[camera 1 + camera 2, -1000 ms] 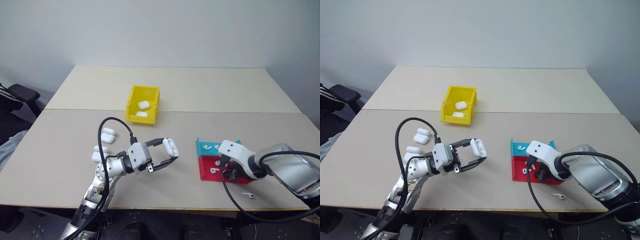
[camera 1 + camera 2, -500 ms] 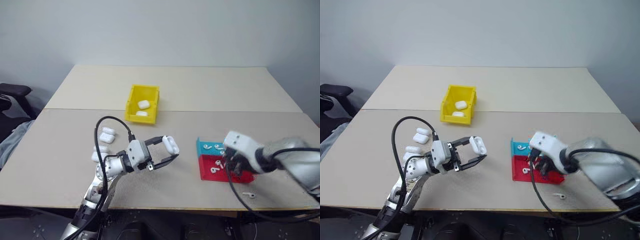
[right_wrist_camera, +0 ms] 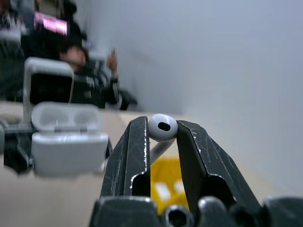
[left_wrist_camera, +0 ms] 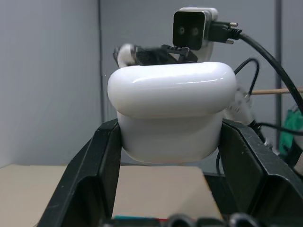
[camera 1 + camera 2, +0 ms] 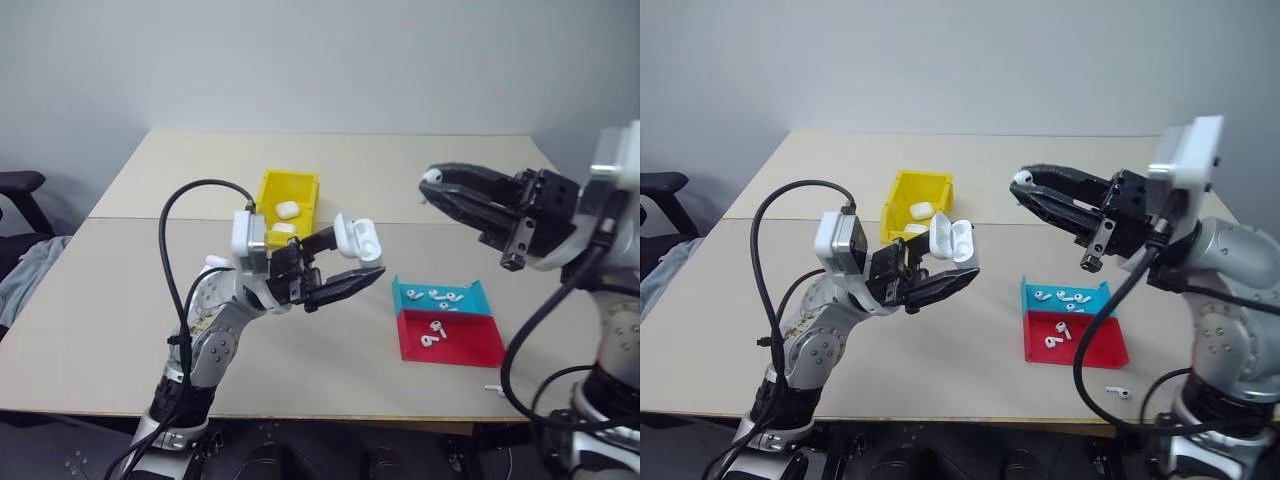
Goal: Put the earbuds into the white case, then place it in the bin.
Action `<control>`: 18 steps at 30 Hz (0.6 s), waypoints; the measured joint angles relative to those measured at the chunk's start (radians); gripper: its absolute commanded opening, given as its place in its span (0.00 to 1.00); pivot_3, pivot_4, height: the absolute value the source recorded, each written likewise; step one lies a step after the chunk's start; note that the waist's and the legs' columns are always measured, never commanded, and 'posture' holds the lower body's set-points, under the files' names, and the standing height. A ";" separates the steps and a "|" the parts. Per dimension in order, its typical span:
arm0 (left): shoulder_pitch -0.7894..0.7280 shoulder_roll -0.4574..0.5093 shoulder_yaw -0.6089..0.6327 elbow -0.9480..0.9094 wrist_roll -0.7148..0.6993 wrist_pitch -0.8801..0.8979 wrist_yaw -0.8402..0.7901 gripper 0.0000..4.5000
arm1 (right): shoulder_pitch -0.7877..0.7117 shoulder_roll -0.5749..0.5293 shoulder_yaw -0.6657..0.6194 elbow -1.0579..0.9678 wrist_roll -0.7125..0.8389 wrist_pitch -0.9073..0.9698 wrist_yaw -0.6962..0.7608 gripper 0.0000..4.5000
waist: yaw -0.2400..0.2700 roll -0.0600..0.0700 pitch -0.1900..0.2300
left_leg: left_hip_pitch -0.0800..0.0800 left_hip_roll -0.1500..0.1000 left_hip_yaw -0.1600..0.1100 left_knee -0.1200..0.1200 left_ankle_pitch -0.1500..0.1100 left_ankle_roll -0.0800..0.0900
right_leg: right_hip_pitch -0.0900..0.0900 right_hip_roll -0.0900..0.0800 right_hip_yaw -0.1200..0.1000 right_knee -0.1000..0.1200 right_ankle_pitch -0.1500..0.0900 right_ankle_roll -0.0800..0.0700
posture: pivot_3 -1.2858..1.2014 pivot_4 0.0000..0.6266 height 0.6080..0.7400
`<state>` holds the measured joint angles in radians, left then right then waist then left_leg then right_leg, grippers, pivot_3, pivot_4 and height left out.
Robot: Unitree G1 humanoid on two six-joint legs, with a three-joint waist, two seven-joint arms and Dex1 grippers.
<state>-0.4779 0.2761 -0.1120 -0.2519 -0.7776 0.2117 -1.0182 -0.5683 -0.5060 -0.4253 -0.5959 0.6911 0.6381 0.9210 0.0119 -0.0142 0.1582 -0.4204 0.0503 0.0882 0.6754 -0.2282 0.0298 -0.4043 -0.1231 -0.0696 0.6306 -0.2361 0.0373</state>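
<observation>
My left gripper is shut on the white case, held up over the table's middle with its lid flipped open. The case sits between both black fingers. My right gripper hangs high at the right, pointing left toward the case, shut on one earbud. That earbud is pinched at the fingertips, a short way from the open case. The yellow bin stands behind the left gripper with two white cases inside.
A blue tray and a red tray, both holding earbuds, lie at the front right. One loose earbud lies near the table's front edge. Spare white cases lie behind my left arm. A chair stands at the far left.
My right gripper has risen from the red tray with an earbud and swung left to point at the case. My left gripper has lifted the case higher.
</observation>
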 measured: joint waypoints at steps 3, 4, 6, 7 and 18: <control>-0.007 0.003 0.000 0.007 -0.002 0.011 -0.040 0.62 | 0.018 0.076 0.018 0.012 0.019 -0.125 -0.004 0.19 | -0.001 0.000 0.000 | 0.001 0.000 0.002 0.000 0.000 0.000 | 0.000 0.000 0.000 0.000 0.000 0.000 | 0.52 0.24 1.00; -0.010 0.010 0.000 0.007 -0.006 0.016 -0.055 0.62 | 0.023 0.096 0.031 0.018 0.022 -0.158 -0.005 0.19 | -0.002 0.000 0.000 | 0.001 0.000 0.003 0.000 0.000 0.000 | 0.001 0.000 0.000 0.001 0.000 0.000 | 0.52 0.24 1.00; -0.017 0.031 0.003 0.007 -0.013 0.036 -0.079 0.62 | 0.035 0.118 0.074 0.040 0.018 -0.217 0.004 0.19 | -0.002 0.000 0.000 | 0.001 0.000 0.003 0.000 0.000 -0.001 | 0.000 0.000 0.000 0.001 0.000 0.000 | 0.52 0.24 1.00; -0.019 0.039 0.004 0.007 -0.014 0.045 -0.088 0.62 | 0.036 0.121 0.093 0.050 0.015 -0.240 0.016 0.19 | -0.002 0.000 0.000 | 0.001 0.000 0.003 0.000 0.001 -0.001 | 0.000 0.001 0.000 0.001 0.000 0.000 | 0.52 0.24 1.00; -0.035 0.084 -0.009 0.008 0.063 0.051 -0.150 0.62 | 0.042 0.074 0.263 0.206 -0.045 -0.465 0.212 0.19 | -0.001 0.001 0.000 | 0.001 0.000 0.005 0.000 0.001 -0.001 | 0.000 0.001 0.000 0.000 0.000 0.000 | 0.52 0.24 1.00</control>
<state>-0.5126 0.3600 -0.1214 -0.2442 -0.7147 0.2626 -1.1678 -0.5263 -0.4317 -0.1623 -0.3895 0.6458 0.1735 1.1331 0.0113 -0.0136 0.1581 -0.4193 0.0506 0.0933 0.6749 -0.2277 0.0289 -0.4039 -0.1225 -0.0696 0.6307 -0.2362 0.0369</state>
